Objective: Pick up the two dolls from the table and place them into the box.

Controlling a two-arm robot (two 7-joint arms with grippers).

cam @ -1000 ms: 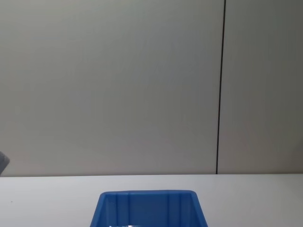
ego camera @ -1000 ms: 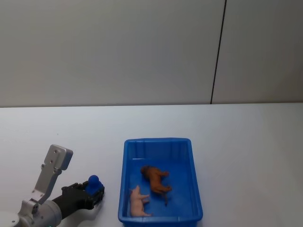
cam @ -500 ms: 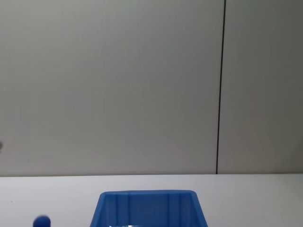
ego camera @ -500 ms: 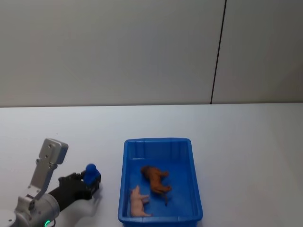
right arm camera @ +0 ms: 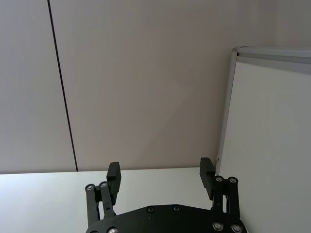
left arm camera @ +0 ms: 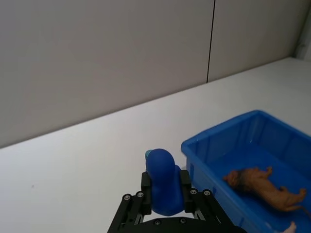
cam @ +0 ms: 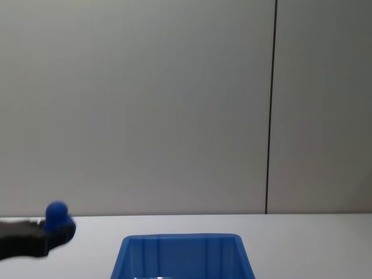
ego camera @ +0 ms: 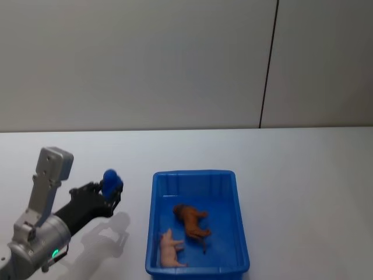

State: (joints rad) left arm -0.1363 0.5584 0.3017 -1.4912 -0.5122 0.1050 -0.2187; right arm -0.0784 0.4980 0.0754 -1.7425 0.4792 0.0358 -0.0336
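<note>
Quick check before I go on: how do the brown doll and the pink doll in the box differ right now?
The brown doll is darker and looks larger than the pink doll. The brown doll lies near the middle of the box floor, while the pink doll lies closer to the box's near left corner. The brown doll sprawls at a slant; the pink doll lies roughly along the box's length. Both are on their sides inside the box, free of either hand.
</note>
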